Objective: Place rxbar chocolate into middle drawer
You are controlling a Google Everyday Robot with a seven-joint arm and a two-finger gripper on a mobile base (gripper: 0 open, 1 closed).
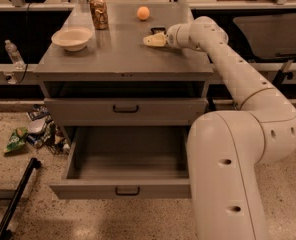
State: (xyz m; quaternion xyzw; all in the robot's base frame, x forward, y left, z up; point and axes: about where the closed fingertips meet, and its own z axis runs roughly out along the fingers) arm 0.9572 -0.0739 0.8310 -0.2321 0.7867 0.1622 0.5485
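The rxbar chocolate (158, 30) is a small dark bar lying flat on the cabinet top, right of centre. My gripper (153, 39) reaches in from the right and sits just in front of the bar, low over the top, very close to it. Whether it touches the bar does not show. The middle drawer (88, 189) is pulled out wide at the bottom of the cabinet, its grey inside bare, with a dark handle on its front. The like drawer front (125, 109) above it is closed.
A cream bowl (72, 37) stands at the left of the cabinet top (113, 59), a brown patterned can (99, 13) at the back, an orange ball (143, 13) behind the bar. Snack bags and litter (33, 134) lie on the floor to the left. My arm's base (228, 184) stands right of the open drawer.
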